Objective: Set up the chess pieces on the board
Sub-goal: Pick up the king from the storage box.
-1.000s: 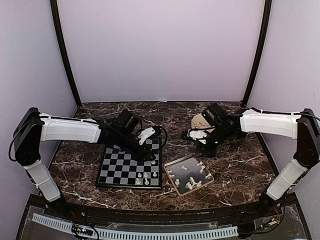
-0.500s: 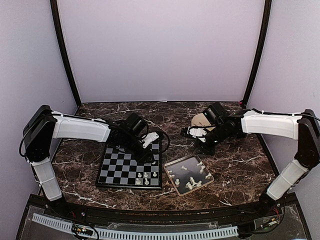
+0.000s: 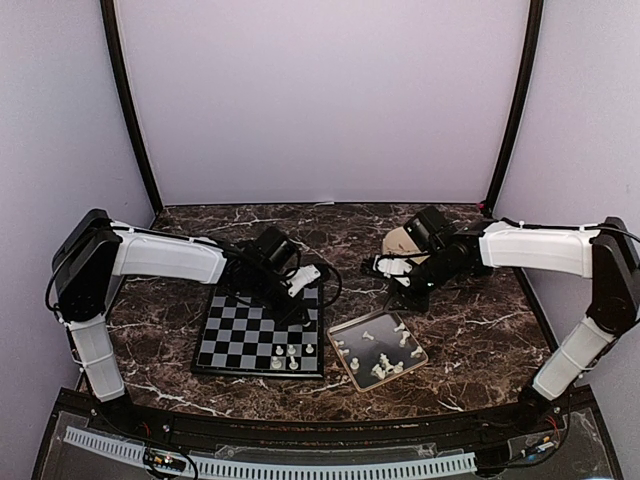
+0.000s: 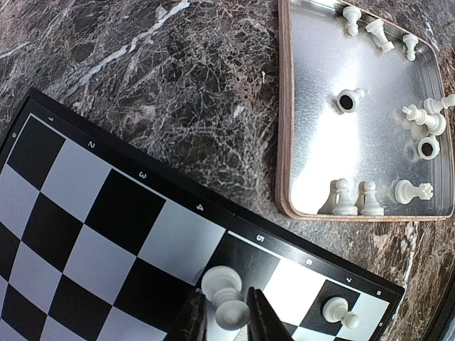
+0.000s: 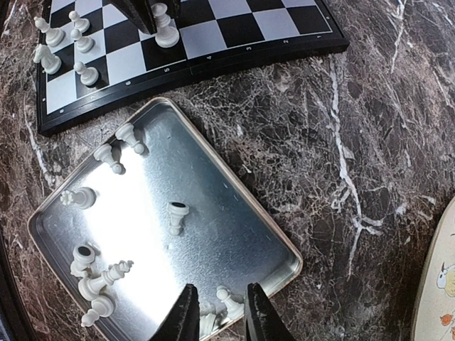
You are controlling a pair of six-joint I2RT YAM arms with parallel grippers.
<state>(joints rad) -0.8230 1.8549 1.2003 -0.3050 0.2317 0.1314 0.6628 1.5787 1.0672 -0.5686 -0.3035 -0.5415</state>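
The board (image 3: 232,340) lies left of centre, with a few white chess pieces (image 3: 292,355) near its front right corner. My left gripper (image 3: 302,310) is low over the board's right edge. Its fingers are part open around the head of a white pawn (image 4: 225,285) that stands by the mark 5. From the right wrist, that same pawn (image 5: 166,33) is upright on its square. My right gripper (image 3: 402,298) hangs over the far corner of the metal tray (image 3: 345,328). That gripper (image 5: 219,316) is narrowly open and holds nothing; two small pawns (image 5: 229,302) lie below it.
Several loose white pieces (image 4: 419,121) are scattered in the tray (image 4: 282,142). A second pawn (image 4: 335,309) stands on the board (image 4: 85,234) near the mark 7. A round beige plate (image 3: 398,240) sits behind my right gripper. Dark marble tabletop surrounds everything.
The left arm has drawn in toward the board, and its jaws have narrowed round the pawn. My right gripper has shifted slightly left over the tray corner and narrowed a little.
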